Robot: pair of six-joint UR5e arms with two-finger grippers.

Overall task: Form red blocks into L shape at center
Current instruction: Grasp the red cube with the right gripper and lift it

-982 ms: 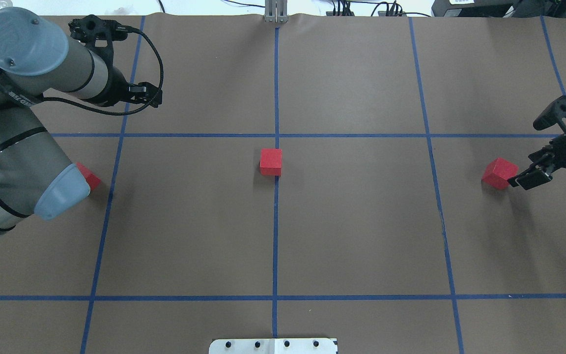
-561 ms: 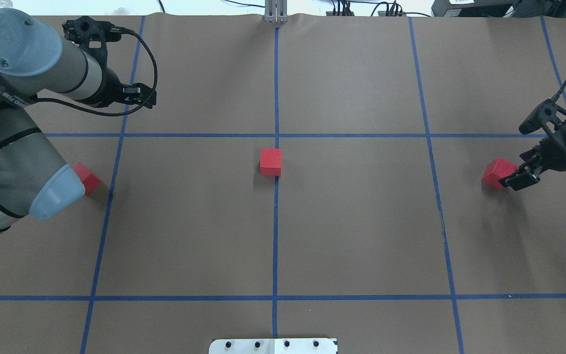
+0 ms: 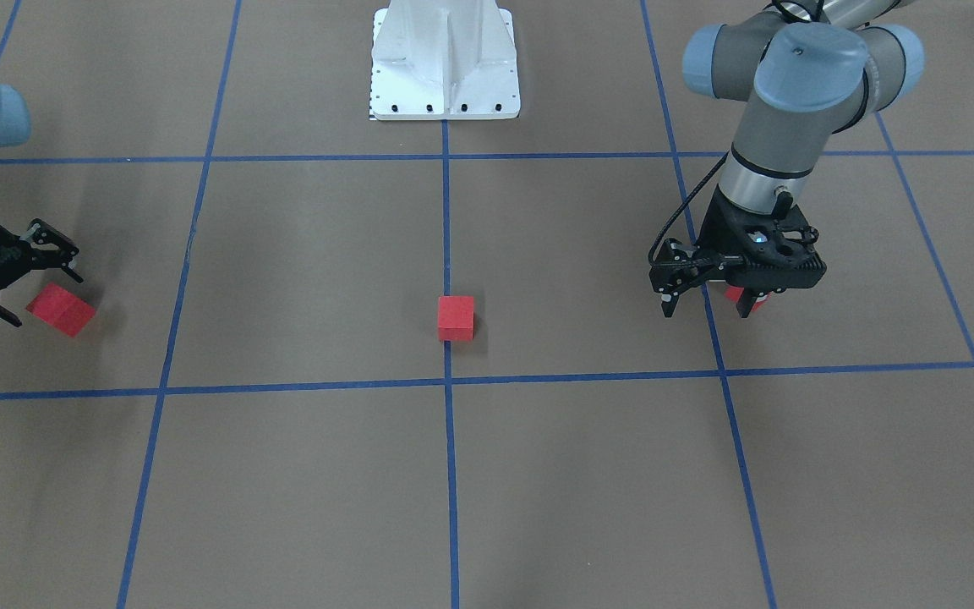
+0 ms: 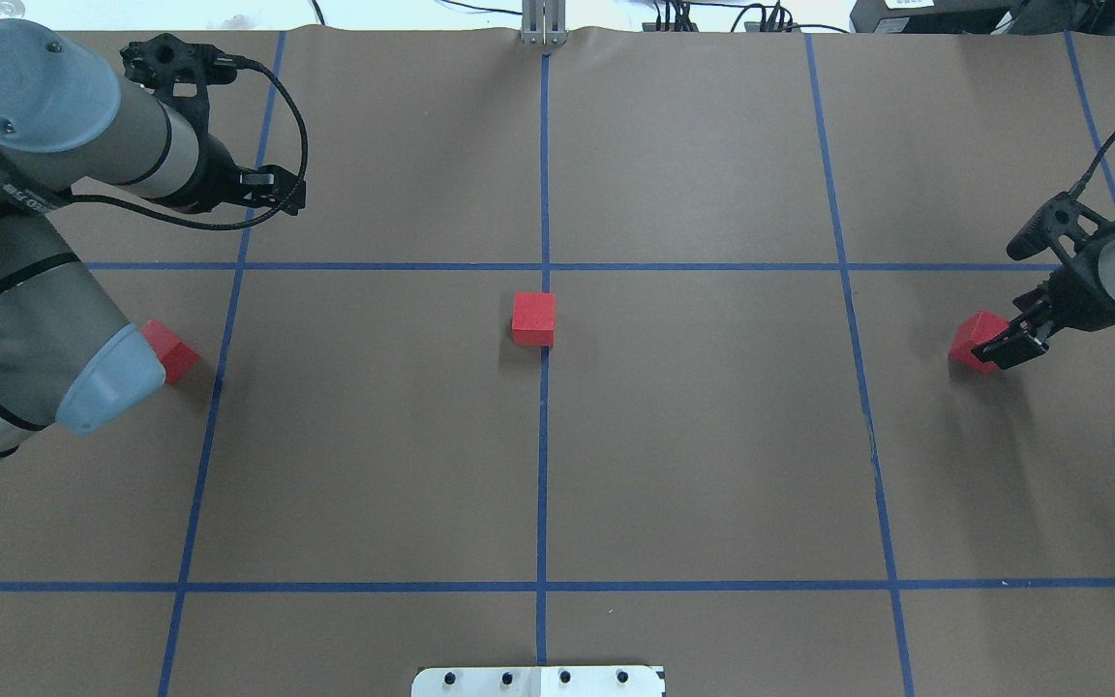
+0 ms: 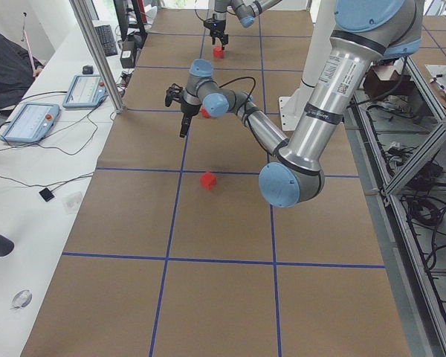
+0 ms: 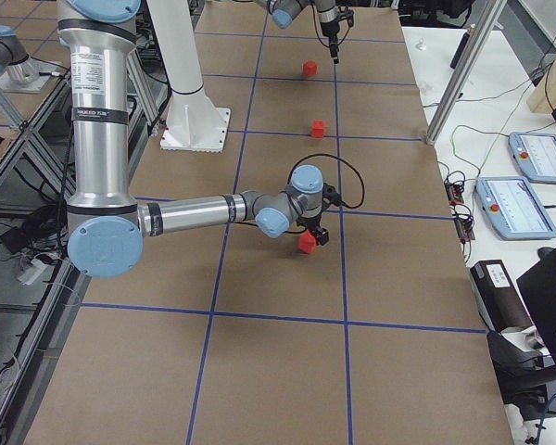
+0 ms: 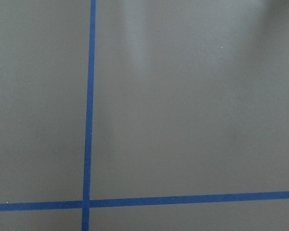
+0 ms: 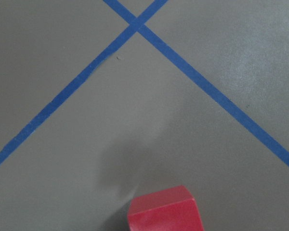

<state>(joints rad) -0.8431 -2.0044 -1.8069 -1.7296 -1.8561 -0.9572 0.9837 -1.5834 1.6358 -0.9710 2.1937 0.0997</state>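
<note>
surface: brown table (image 4: 712, 465) | blue tape grid (image 4: 542, 484) | red blocks (image 4: 533, 318): one central, two near opposite ends

no text can be read for certain; the right arm (image 6: 91, 113) carries a dark band with a line of small pale lettering, too small to make out; the left arm (image 5: 328, 71) bears a like band, its lettering equally unreadable

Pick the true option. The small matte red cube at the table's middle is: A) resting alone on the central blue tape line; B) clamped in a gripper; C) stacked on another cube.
A: the small matte red cube sits by itself over the central blue tape line, nothing touching it.
</note>
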